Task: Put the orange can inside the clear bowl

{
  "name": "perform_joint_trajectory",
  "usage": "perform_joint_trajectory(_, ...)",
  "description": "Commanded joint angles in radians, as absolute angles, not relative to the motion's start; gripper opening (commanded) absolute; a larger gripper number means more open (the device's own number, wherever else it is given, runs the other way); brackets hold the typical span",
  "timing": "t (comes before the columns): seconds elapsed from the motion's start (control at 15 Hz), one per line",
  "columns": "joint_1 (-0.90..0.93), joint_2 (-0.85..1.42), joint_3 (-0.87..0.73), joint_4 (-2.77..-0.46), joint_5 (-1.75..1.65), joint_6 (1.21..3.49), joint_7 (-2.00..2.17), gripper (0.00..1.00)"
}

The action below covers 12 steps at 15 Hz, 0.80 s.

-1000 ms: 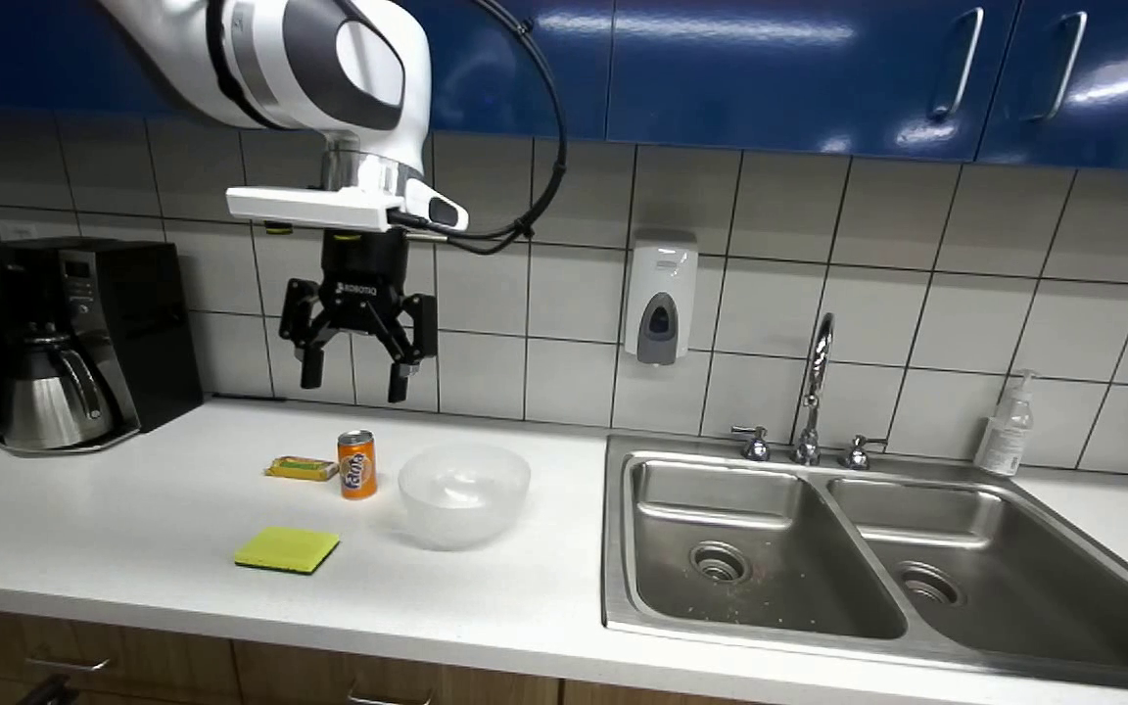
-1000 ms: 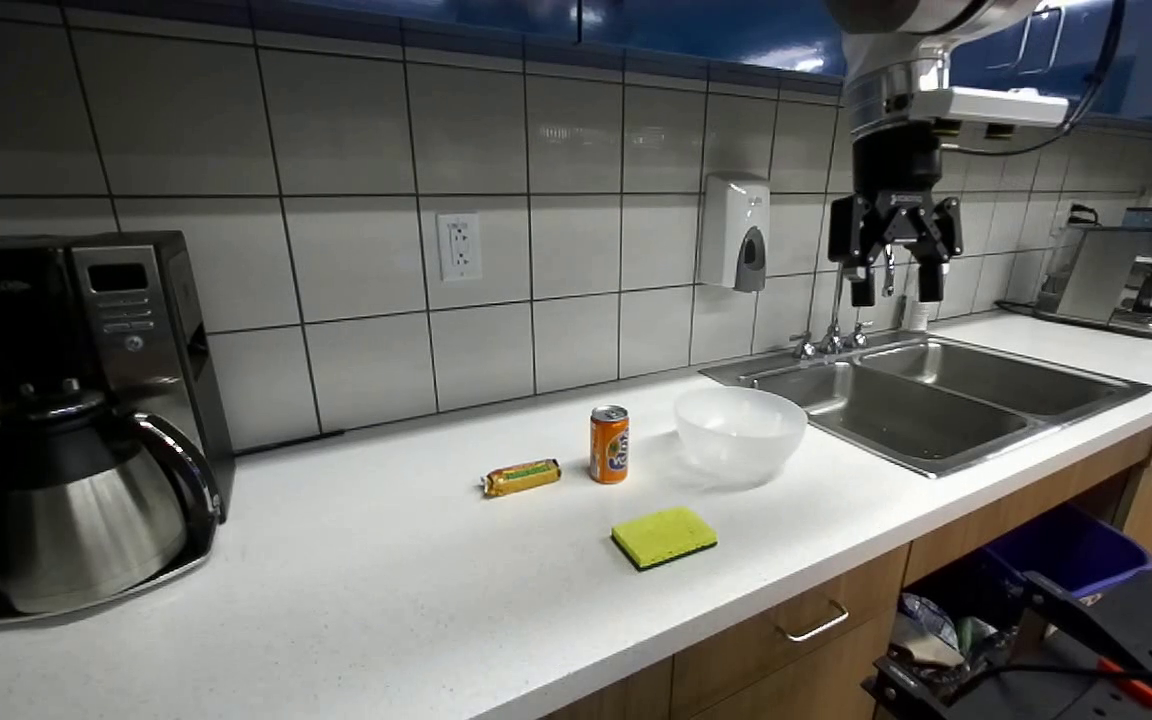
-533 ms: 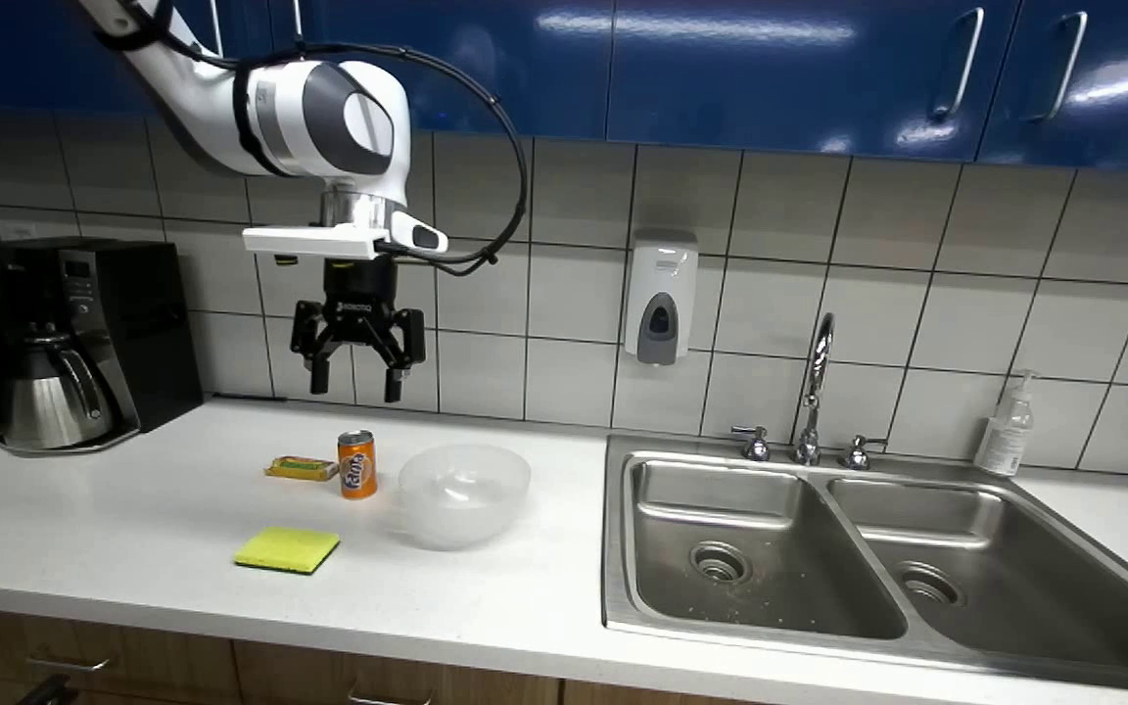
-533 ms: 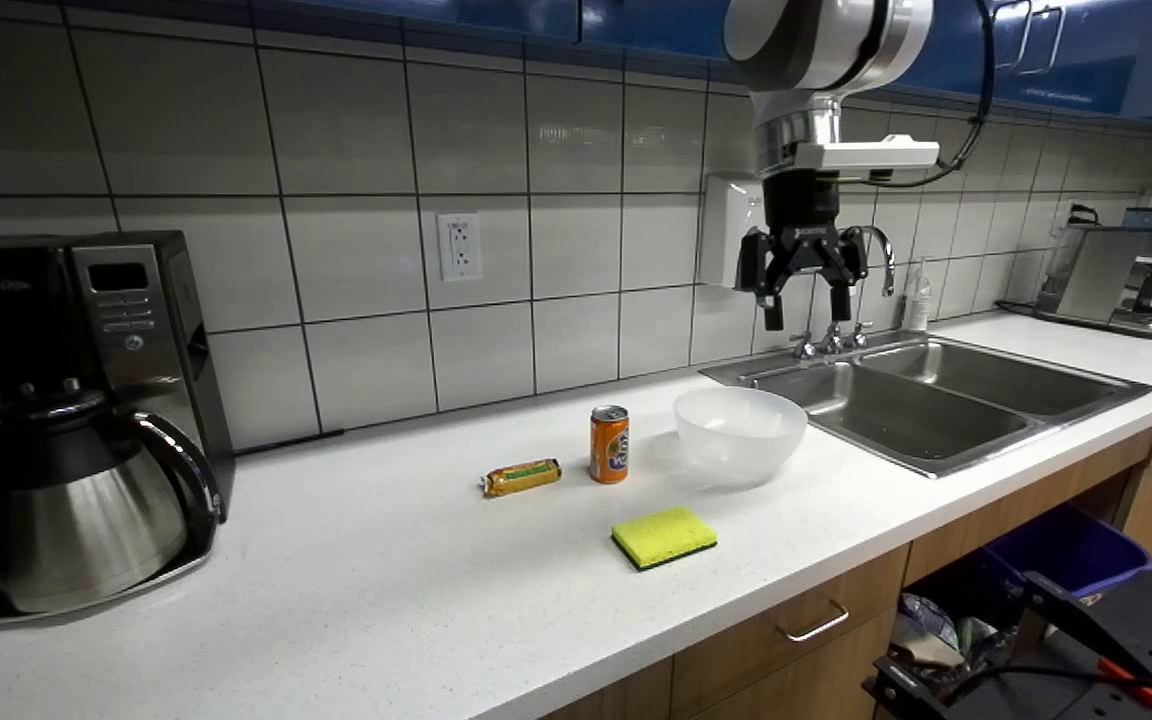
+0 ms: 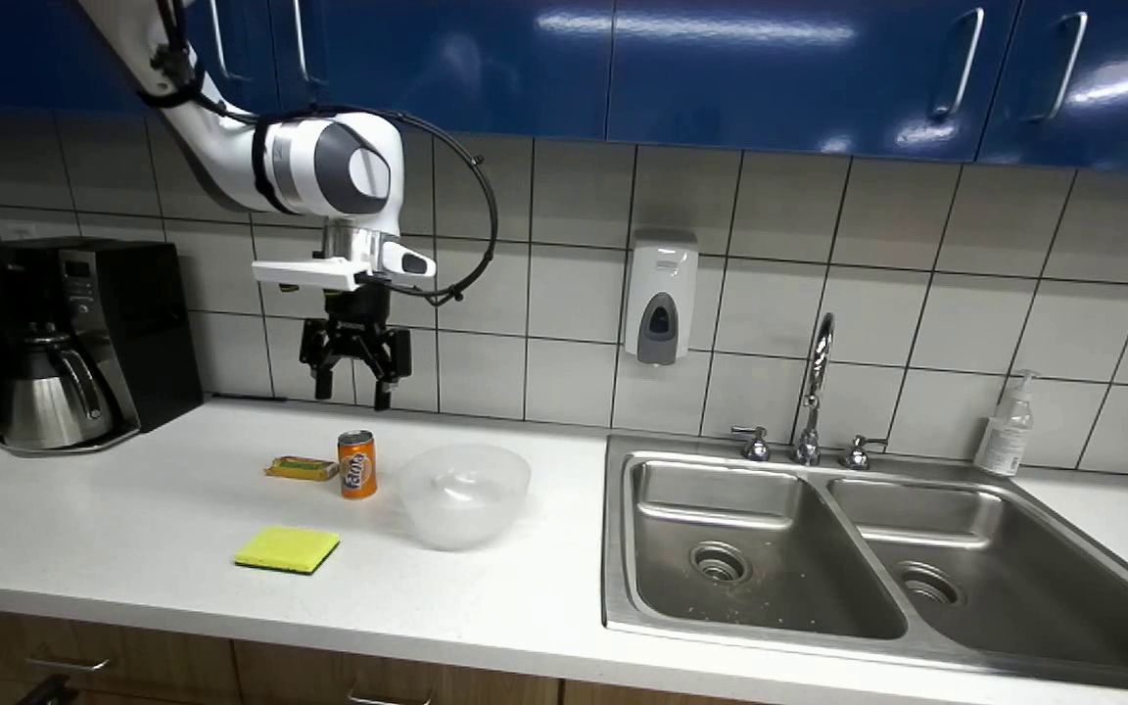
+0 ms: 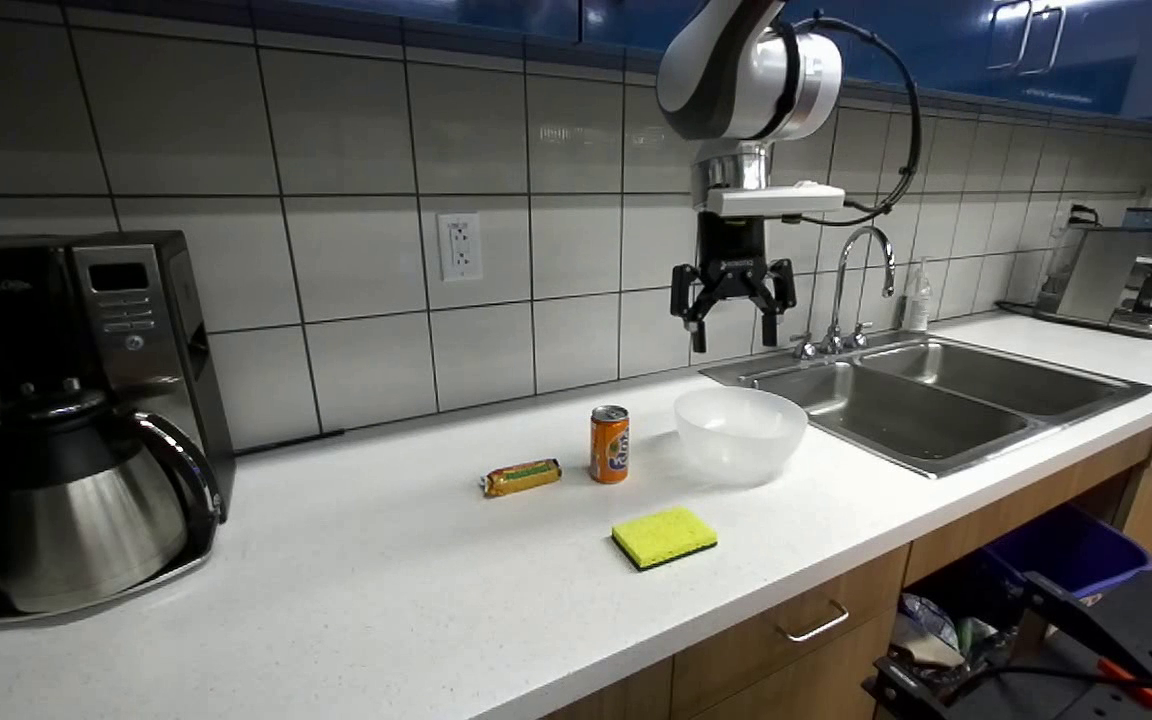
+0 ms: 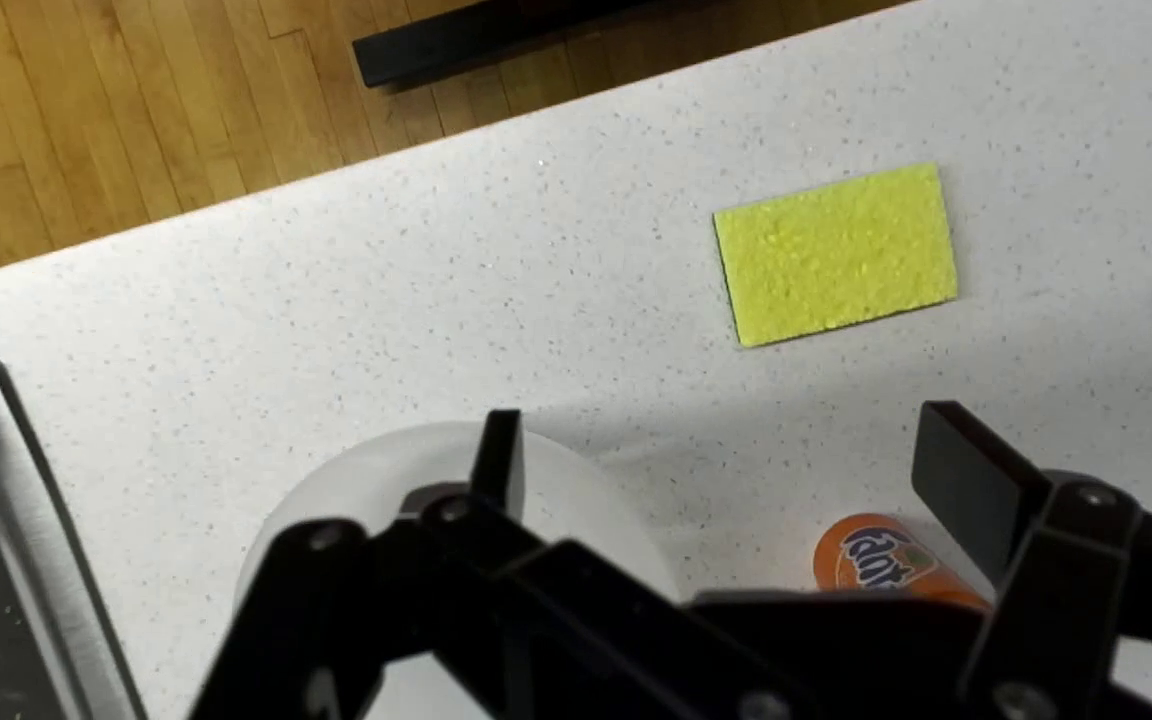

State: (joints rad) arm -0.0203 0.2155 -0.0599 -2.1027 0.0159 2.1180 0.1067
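Note:
The orange can (image 5: 357,465) stands upright on the white counter, and it also shows in an exterior view (image 6: 609,445). The clear bowl (image 5: 464,494) stands just beside the can, whitish and translucent, with nothing seen in it; it shows too in an exterior view (image 6: 741,435). My gripper (image 5: 353,395) (image 6: 734,341) is open and empty, in the air above the counter, higher than the can and bowl. In the wrist view the gripper (image 7: 721,430) has one finger over the bowl (image 7: 386,470) and the other near the can (image 7: 866,555), whose top is hidden by the gripper.
A yellow-green sponge (image 5: 287,549) lies in front of the can. A yellow wrapped bar (image 6: 521,477) lies beside it. A steel double sink (image 5: 613,548) with a faucet (image 5: 819,372) is beyond the bowl. A coffee maker (image 6: 136,330) stands at the other end. A soap dispenser (image 5: 660,299) hangs on the tiled wall.
The arm has come lower. In an exterior view the gripper has moved left and down, towards the bowl and can. The gripper stays open and the objects have not moved.

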Motion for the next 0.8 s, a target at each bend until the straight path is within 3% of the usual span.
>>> perform_joint_trajectory(0.0, -0.014, 0.317, -0.046, -2.008, 0.047, 2.159, 0.155, 1.00)
perform_joint_trajectory(0.73, 0.040, 0.534, -0.042, -1.839, 0.017, 2.350, 0.160, 1.00)
